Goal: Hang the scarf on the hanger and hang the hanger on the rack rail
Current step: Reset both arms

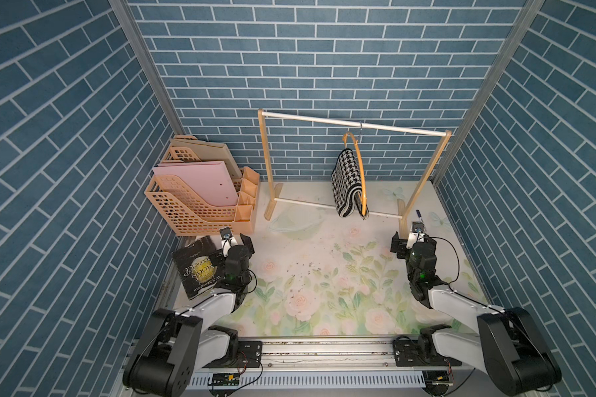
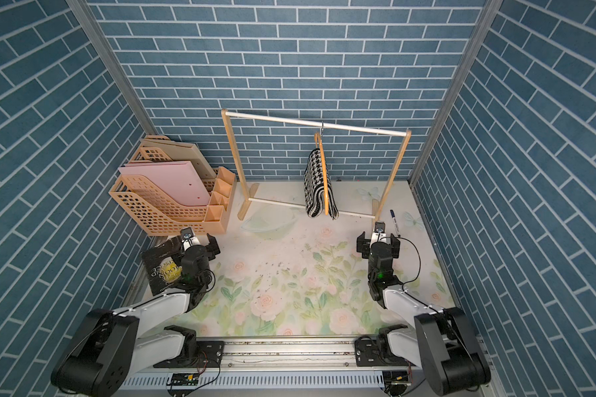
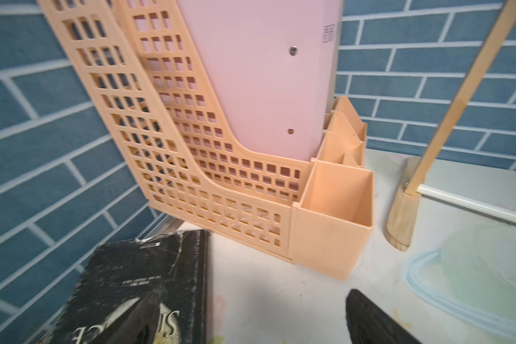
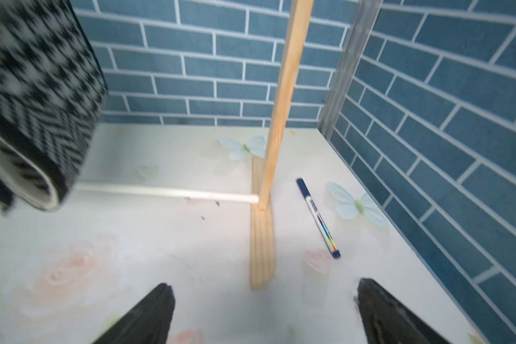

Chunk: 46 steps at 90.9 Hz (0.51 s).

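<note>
Nearest, the left end effector point(image 1: 234, 244) hangs with its jaws spread wide and empty, in front of the peach file organizer and partly above a black book point(image 1: 195, 268). The right end effector point(image 1: 414, 241) sits just in front of the rack's right foot, likewise wide and holding nothing, and a pen point(image 1: 419, 214) lies beside that foot. Farther back, the hanger point(image 1: 358, 161) hangs by its hook from the rack's top rod, right of the rod's middle. The scarf point(image 1: 346, 182) is draped over it, folded, and reaches down about level with the rack's lower rod. Neither arm touches them. I judge the hanging done, and nothing seems left except parking the arms
</note>
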Each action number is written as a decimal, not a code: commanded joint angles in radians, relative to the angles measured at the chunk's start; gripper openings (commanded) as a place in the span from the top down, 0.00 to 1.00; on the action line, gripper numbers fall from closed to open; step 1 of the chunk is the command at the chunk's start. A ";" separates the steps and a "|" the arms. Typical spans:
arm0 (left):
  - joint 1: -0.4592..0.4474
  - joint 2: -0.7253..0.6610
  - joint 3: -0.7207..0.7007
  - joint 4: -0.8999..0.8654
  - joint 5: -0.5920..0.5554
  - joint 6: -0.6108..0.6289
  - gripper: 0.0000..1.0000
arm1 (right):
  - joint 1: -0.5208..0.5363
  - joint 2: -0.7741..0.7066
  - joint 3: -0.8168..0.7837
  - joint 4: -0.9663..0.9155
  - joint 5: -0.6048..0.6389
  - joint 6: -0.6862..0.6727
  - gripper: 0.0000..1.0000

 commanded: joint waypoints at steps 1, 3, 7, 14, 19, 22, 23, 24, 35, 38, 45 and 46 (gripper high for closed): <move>0.010 0.117 -0.017 0.264 0.115 0.085 0.00 | -0.051 0.061 -0.049 0.331 -0.049 -0.094 0.00; 0.011 0.127 -0.001 0.253 0.129 0.084 0.00 | -0.063 0.072 -0.063 0.370 -0.061 -0.095 0.00; 0.019 0.155 0.032 0.218 0.150 0.093 0.00 | -0.091 0.104 -0.099 0.468 -0.086 -0.078 0.00; 0.027 0.187 0.075 0.176 0.160 0.106 0.00 | -0.142 0.174 -0.123 0.557 -0.149 -0.039 0.00; 0.030 0.185 0.067 0.202 0.163 0.130 0.00 | -0.165 0.229 -0.114 0.591 -0.204 -0.032 0.00; 0.031 0.177 0.041 0.248 0.152 0.147 0.01 | -0.169 0.261 -0.107 0.603 -0.225 -0.032 0.00; 0.032 0.174 0.029 0.268 0.149 0.152 0.00 | -0.171 0.297 -0.100 0.616 -0.242 -0.036 0.00; 0.032 0.171 0.018 0.299 0.146 0.155 0.00 | -0.172 0.311 -0.093 0.630 -0.251 -0.038 0.01; 0.095 0.239 -0.134 0.646 0.230 0.131 0.00 | -0.188 0.322 -0.041 0.512 -0.287 -0.033 0.00; 0.102 0.269 -0.135 0.674 0.250 0.134 0.00 | -0.191 0.322 -0.044 0.516 -0.291 -0.032 0.00; 0.118 0.285 -0.101 0.634 0.295 0.130 0.00 | -0.191 0.329 -0.049 0.555 -0.278 -0.030 0.00; 0.122 0.282 -0.097 0.613 0.305 0.126 0.00 | -0.192 0.330 -0.050 0.548 -0.276 -0.030 0.00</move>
